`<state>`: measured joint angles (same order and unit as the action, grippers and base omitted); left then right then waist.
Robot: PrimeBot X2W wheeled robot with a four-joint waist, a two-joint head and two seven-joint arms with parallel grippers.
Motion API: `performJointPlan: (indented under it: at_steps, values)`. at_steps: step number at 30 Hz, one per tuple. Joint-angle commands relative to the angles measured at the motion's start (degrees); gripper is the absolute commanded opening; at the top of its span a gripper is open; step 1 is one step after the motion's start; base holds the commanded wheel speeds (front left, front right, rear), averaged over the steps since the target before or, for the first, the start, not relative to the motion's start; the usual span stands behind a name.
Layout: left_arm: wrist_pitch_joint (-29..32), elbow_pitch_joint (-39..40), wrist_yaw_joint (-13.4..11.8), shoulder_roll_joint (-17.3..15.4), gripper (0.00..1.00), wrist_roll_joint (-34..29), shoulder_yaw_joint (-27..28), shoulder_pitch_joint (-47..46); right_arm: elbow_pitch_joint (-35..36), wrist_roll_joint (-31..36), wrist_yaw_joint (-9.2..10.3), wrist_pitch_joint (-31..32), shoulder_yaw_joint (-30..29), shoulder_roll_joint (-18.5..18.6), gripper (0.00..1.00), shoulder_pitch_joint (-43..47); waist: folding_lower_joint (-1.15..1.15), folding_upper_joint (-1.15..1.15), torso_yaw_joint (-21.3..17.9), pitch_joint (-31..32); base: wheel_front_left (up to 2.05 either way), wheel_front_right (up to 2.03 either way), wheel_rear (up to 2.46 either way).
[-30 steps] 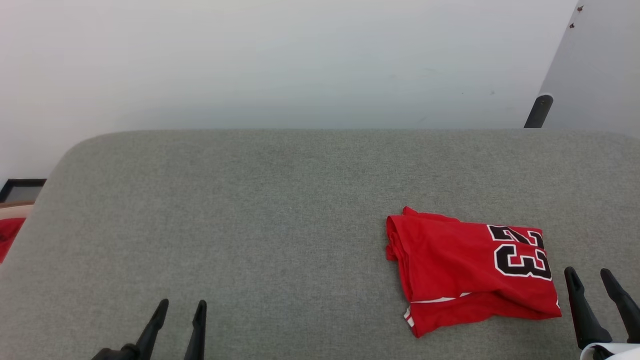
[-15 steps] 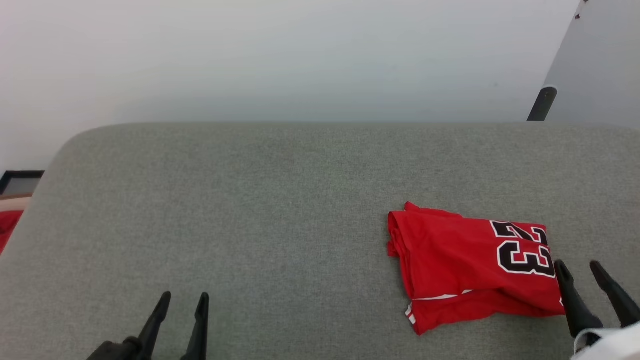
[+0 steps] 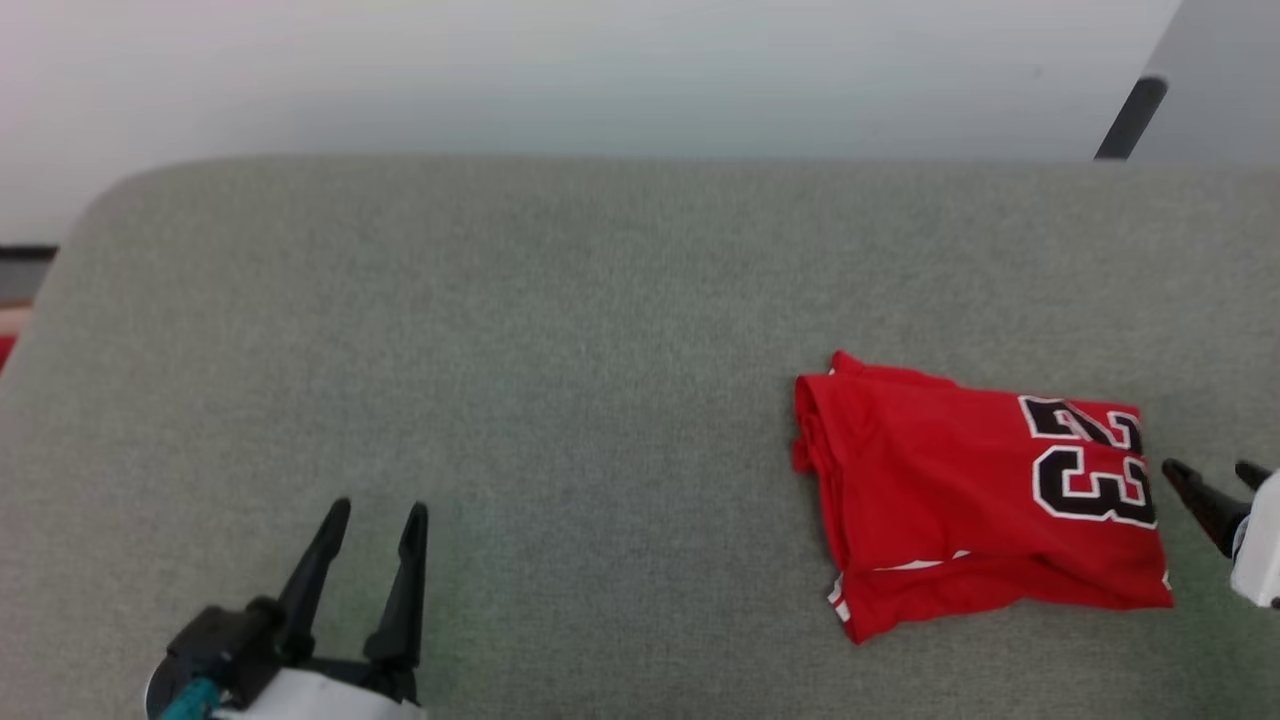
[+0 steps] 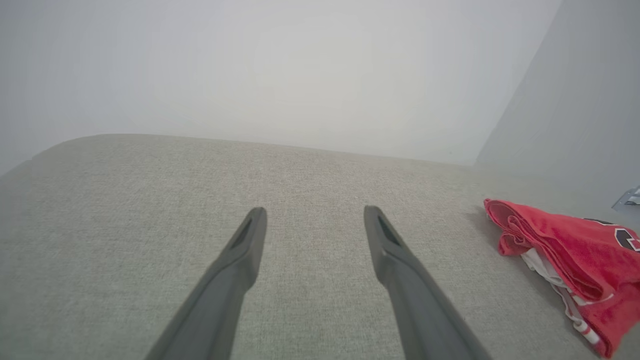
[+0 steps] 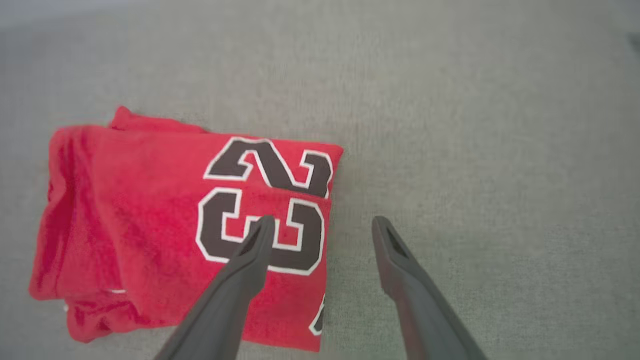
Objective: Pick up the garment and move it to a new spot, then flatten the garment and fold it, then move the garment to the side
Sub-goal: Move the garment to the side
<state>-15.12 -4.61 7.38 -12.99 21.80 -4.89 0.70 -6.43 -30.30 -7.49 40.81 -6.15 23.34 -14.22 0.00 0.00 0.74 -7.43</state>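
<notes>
Just one bright red jersey shirt (image 3: pixel 960 500) here, folded into a chunky rectangle, with the black white-outlined "23" facing up and some white trim poking out. It's on the right part of the grey fabric counter (image 3: pixel 500 350). Two hands: left hand (image 3: pixel 380 508) spread, empty, well apart; right hand (image 3: pixel 1208 467) spread too, empty, at the 23 edge.
</notes>
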Motion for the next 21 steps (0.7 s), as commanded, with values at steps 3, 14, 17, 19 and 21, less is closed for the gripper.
performJointPlan:
  at_steps: [3, 14, 17, 19, 21]
  values:
    - [0.05, 0.16, 0.16, -0.67, 1.0, 0.74, -0.84, -2.27, -1.57, -0.93, 0.0, 9.46, 0.0, 0.12, 1.0, -2.53, 0.0, 0.0, 0.86, -4.73, 0.0, 0.0, 0.0]
    - [0.05, 0.79, 0.16, -2.31, 1.0, 2.39, -3.44, -8.17, -2.72, 3.44, 0.0, 18.96, -2.56, -3.43, 1.0, -7.95, 0.0, 0.0, 2.69, -13.28, 0.0, 0.0, 0.0]
    - [0.05, 0.66, 0.16, -2.48, 1.0, 2.75, -3.86, -9.13, -3.5, 4.9, 0.0, 19.8, -2.41, -4.4, 1.0, -7.04, 0.0, 0.0, 3.1, -14.87, 0.0, 0.0, 0.0]
    - [0.05, 0.58, 0.16, -2.52, 1.0, 2.85, -4.05, -9.66, -4.19, 5.39, 0.01, 20.44, -1.68, -5.01, 1.0, -6.1, 0.0, 0.0, 3.21, -15.54, 0.0, 0.0, 0.0]
    - [0.05, 0.36, 0.16, -2.54, 1.0, 2.9, -4.3, -10.03, -4.67, 5.32, 0.01, 21.03, -1.1, -5.8, 1.0, -5.17, 0.0, 0.0, 3.27, -15.86, 0.0, 0.0, 0.0]
